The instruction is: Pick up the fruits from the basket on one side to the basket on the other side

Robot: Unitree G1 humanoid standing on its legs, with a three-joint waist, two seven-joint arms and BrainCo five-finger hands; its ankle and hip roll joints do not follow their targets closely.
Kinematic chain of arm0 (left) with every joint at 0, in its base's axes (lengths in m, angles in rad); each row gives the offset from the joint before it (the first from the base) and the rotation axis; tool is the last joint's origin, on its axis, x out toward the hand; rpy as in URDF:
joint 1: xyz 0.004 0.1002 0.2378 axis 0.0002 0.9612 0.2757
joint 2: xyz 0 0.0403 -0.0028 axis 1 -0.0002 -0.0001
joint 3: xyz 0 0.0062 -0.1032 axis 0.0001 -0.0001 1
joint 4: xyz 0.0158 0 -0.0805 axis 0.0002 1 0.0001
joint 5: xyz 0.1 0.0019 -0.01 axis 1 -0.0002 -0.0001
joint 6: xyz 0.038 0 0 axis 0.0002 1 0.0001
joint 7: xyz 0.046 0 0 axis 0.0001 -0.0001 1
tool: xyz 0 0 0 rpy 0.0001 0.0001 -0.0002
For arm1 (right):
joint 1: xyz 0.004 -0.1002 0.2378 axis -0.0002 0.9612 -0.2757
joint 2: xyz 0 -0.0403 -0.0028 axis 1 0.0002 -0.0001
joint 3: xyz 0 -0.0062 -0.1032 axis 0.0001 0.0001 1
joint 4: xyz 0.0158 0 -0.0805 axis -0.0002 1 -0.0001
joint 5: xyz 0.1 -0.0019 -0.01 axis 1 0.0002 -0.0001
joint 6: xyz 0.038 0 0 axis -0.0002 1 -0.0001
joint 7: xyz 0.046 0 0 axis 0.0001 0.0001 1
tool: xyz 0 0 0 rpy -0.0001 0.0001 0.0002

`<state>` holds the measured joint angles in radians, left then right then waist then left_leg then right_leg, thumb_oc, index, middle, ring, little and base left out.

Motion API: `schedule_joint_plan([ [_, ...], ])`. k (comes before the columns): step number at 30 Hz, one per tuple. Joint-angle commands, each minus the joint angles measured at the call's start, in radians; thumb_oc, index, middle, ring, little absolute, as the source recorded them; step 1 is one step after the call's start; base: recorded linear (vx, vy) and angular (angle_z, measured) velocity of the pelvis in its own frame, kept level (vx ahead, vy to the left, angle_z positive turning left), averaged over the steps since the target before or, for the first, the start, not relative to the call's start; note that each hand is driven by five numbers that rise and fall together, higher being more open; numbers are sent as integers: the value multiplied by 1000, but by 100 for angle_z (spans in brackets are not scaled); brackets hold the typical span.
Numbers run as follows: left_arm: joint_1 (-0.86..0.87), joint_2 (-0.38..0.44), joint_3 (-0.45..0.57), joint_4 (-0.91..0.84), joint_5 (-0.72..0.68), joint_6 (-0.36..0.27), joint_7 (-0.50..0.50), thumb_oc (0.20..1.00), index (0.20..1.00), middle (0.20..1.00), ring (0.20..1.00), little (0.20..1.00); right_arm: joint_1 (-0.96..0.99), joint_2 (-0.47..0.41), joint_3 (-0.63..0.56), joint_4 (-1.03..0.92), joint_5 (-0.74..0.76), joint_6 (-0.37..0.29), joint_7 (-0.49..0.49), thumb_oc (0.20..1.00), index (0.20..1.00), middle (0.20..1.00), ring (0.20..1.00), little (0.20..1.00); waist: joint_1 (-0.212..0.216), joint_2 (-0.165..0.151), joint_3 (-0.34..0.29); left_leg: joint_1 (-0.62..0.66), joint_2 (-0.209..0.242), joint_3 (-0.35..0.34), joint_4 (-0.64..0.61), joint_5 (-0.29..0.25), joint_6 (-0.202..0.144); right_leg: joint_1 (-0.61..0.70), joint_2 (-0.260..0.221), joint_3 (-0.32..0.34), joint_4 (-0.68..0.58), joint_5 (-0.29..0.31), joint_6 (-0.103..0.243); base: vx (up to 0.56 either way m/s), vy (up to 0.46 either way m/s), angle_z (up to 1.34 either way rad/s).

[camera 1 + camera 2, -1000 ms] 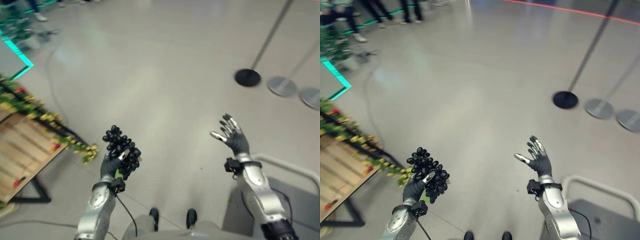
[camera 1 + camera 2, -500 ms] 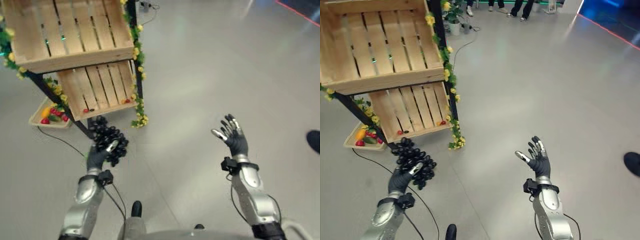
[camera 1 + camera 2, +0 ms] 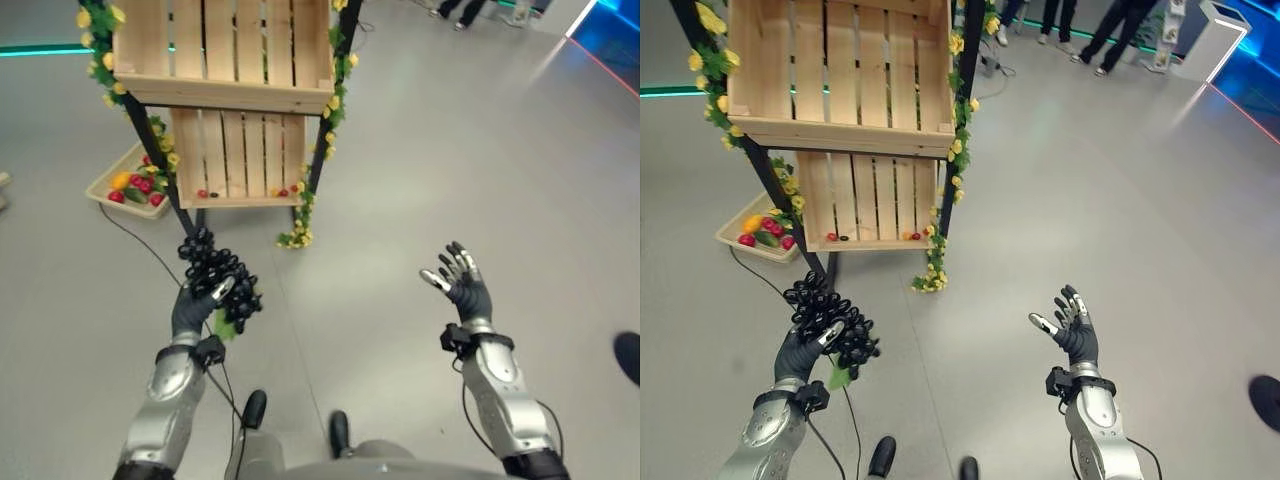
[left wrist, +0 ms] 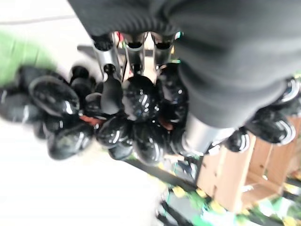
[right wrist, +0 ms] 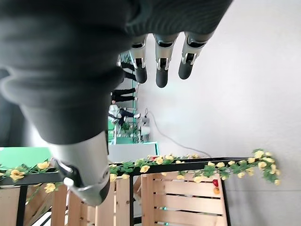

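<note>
My left hand (image 3: 192, 308) grips a bunch of glossy black grapes (image 3: 218, 280), held up over the grey floor (image 3: 420, 180). My right hand (image 3: 466, 290) is raised, palm down, fingers spread and empty. Far left, a shallow tray of red and yellow fruit (image 3: 134, 186) sits beside the flower-trimmed wooden crate stand (image 3: 232, 90).

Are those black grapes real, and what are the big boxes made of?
The grapes in the left hand look like plastic: very glossy with hard shiny highlights, though real fruit can't be ruled out. The crates look like bare pale wood, with visible slats and gaps.
</note>
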<state>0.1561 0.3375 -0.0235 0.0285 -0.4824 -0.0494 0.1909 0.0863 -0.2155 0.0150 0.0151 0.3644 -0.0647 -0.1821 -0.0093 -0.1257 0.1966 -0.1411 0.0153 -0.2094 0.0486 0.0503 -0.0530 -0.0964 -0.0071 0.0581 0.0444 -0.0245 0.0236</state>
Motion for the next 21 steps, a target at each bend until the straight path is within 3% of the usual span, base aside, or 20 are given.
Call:
schedule_joint_plan([
  [1, -24, 11, 78, -171, 52, -70, -19, 200, 200, 200, 200, 200, -13, -49, -8, -53, -6, -40, 13, 1000, 1000, 1000, 1000, 1000, 16, 36, -13, 214, -100, -5, -133, -121, 71, -101, 45, -235, -42, 57, 84, 277, 79, -38],
  [4, 0, 2, 105, -215, 46, -72, -30, 200, 200, 200, 200, 200, -7, -54, -11, -45, -9, -35, 26, 1000, 1000, 1000, 1000, 1000, 21, 49, -12, 245, -101, 7, -119, -145, 72, -80, 17, -307, -5, 36, 73, 201, 35, -21],
  [9, 28, -42, 121, -246, -4, -81, -46, 200, 200, 200, 200, 200, -16, -67, -19, -7, -16, -29, 26, 1000, 1000, 1000, 1000, 1000, 41, 74, -48, 254, -114, 32, -79, -190, 71, -8, -3, -302, -47, 24, 55, 190, 4, -1],
  [11, 50, -58, 141, -275, -42, -89, -65, 200, 200, 200, 200, 200, 2, -82, -37, -11, -5, -28, 43, 1000, 1000, 1000, 1000, 1000, 43, 106, -43, 222, -138, 63, 71, -204, 39, 38, -8, -309, -54, -13, 37, 217, 39, -2],
  [13, 54, -65, 143, -281, -60, -95, -66, 200, 200, 200, 200, 200, -1, -90, -35, -9, -3, -29, 47, 1000, 1000, 1000, 1000, 1000, 48, 113, -33, 197, -143, 69, 127, -195, 26, 50, -8, -303, -54, -19, 32, 57, 4, -7],
  [14, 63, -70, 149, -289, -73, -100, -71, 200, 200, 200, 200, 200, 0, -97, -33, -6, 5, -28, 54, 1000, 1000, 1000, 1000, 1000, 59, 119, -22, 169, -156, 67, 250, -179, 7, 74, -5, -290, -56, -30, 21, 70, -1, -10],
  [15, 66, -75, 149, -301, -82, -105, -73, 200, 200, 200, 200, 200, 3, -103, -35, -7, 11, -27, 62, 1000, 1000, 1000, 1000, 1000, 66, 117, -16, 117, -188, 66, 364, -124, -31, 88, -15, -289, -64, -34, 14, 117, -17, -10],
  [16, 58, -75, 145, -306, -93, -111, -75, 200, 200, 200, 200, 200, 2, -112, -34, -7, 12, -28, 67, 1000, 1000, 1000, 1000, 1000, 82, 111, 2, 67, -243, 68, 475, -72, -93, 113, -33, -283, -71, -38, 10, 126, -52, -12],
  [17, 47, -73, 148, -329, -112, -111, -68, 200, 200, 200, 200, 200, -10, -113, -36, 18, 15, -27, 61, 1000, 1000, 1000, 1000, 1000, 100, 110, 26, -23, -241, 57, 504, -101, -117, 148, -40, -278, -82, -46, 14, 109, -62, -1],
  [18, 46, -74, 148, -330, -112, -111, -68, 200, 200, 200, 200, 200, -11, -113, -36, 19, 15, -27, 61, 1000, 1000, 1000, 1000, 1000, 99, 107, 26, -24, -244, 57, 497, -93, -117, 145, -44, -279, -83, -43, 15, 191, -10, 6],
  [19, 49, -84, 152, -325, -135, -99, -65, 200, 200, 200, 200, 200, -3, -108, -37, 40, 24, -18, 56, 1000, 1000, 1000, 1000, 1000, 98, 95, 21, -40, -164, 56, 447, -117, -77, 171, -69, -281, -99, -47, 26, 195, 68, -1],
  [20, 54, -81, 163, -330, -131, -98, -62, 200, 200, 200, 200, 200, -3, -108, -37, 57, 24, -16, 54, 1000, 1000, 1000, 1000, 1000, 102, 89, 20, -42, -117, 61, 381, -162, -58, 181, -77, -275, -102, -52, 32, 221, 61, -8],
  [21, 55, -81, 164, -331, -131, -98, -61, 200, 200, 200, 200, 200, -4, -107, -35, 59, 24, -17, 54, 1000, 1000, 1000, 1000, 1000, 107, 88, 22, -34, -113, 66, 376, -167, -58, 185, -75, -270, -102, -55, 31, 193, 68, -42],
])
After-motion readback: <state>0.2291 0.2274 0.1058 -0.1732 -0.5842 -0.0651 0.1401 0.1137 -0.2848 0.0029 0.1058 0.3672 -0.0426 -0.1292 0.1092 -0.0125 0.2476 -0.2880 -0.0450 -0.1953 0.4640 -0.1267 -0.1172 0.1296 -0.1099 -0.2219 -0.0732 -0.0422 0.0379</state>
